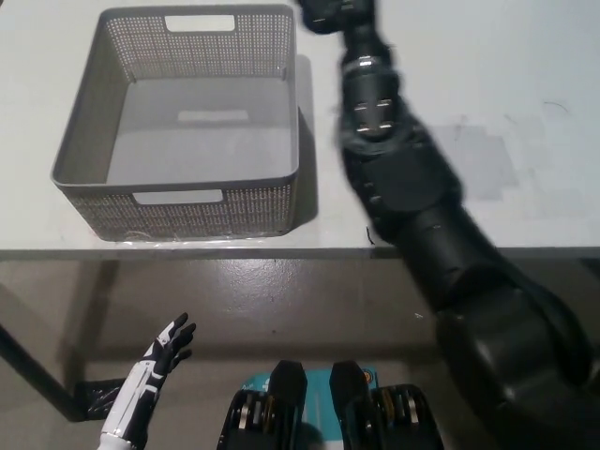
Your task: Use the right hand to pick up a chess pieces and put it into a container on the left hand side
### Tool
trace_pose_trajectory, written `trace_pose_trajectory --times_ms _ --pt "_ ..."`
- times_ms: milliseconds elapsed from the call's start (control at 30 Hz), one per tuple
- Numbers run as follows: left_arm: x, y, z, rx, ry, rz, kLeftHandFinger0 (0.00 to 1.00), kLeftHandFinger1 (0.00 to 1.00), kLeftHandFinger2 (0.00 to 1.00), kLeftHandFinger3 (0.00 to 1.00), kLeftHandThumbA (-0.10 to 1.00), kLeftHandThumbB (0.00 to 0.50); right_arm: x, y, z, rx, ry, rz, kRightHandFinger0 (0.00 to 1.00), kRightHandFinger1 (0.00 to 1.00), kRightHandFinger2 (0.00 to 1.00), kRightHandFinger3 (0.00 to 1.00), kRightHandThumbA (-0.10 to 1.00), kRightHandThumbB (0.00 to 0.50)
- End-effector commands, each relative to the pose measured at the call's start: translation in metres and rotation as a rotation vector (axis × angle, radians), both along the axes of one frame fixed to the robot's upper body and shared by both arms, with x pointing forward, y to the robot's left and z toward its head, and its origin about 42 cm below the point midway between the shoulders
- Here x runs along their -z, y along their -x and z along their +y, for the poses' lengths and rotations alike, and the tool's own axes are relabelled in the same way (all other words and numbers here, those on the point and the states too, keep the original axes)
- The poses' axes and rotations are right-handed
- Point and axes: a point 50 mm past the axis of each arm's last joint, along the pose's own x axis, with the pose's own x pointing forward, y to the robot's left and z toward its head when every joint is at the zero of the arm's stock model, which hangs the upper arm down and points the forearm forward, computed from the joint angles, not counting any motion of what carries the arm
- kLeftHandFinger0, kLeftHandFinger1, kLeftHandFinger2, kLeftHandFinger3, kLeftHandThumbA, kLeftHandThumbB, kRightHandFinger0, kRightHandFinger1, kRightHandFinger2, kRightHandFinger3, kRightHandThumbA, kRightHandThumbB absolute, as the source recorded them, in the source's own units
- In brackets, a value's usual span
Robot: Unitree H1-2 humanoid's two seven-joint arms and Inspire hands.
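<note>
My black right arm [394, 159] reaches from the bottom right up across the white table [534, 84]. Its hand [328, 13] sits at the picture's top edge, just right of the grey mesh basket's [178, 202] far right corner. The hand is mostly cut off by the frame, and whether it holds anything is hidden. No chess piece shows anywhere in the head view. The basket stands on the table's left part, and nothing shows on its floor. My white left hand [164, 352] rests low at the lower left, below the table edge, fingers apart.
The table's front edge [281, 251] runs across the middle of the picture, with dark floor below it. The basket has cut-out handles at its near and far walls.
</note>
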Motion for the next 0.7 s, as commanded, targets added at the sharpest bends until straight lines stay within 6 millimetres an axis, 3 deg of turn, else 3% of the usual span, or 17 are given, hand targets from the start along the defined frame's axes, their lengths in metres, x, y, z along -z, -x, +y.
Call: trace_pose_trajectory --times_ms 0,133,333,400,433,667 --pt "-0.009 -0.005 0.004 0.028 -0.03 -0.045 1.0 1.0 1.0 1.0 1.0 0.322 -0.035 0.013 0.046 -0.122 0.034 -0.095 0.0 0.18 0.56 0.4 -0.1 0.131" --pt "-0.01 -0.005 0.004 0.032 -0.028 -0.046 1.0 1.0 1.0 1.0 1.0 0.326 -0.025 0.022 0.073 -0.169 0.062 -0.04 0.0 0.25 0.65 0.52 -0.1 0.127" --pt "-0.011 -0.005 0.004 0.037 -0.037 -0.049 1.0 1.0 1.0 1.0 1.0 0.33 -0.002 0.028 0.091 -0.171 0.163 0.039 0.0 0.19 0.58 0.48 -0.1 0.126" --pt "-0.013 -0.005 0.004 0.04 -0.039 -0.045 1.0 1.0 1.0 1.0 1.0 0.335 0.008 0.03 0.094 -0.166 0.203 0.062 0.0 0.22 0.66 0.63 -0.1 0.12" --pt "-0.013 -0.005 0.004 0.042 -0.04 -0.048 1.0 1.0 1.0 1.0 1.0 0.327 0.012 0.03 0.094 -0.162 0.227 0.066 0.0 0.23 0.68 0.68 -0.1 0.117" --pt "-0.014 -0.008 0.004 0.047 -0.057 -0.057 1.0 1.0 1.0 1.0 1.0 0.32 0.038 0.021 0.073 -0.125 0.316 0.139 0.0 0.32 0.75 0.8 -0.1 0.119"
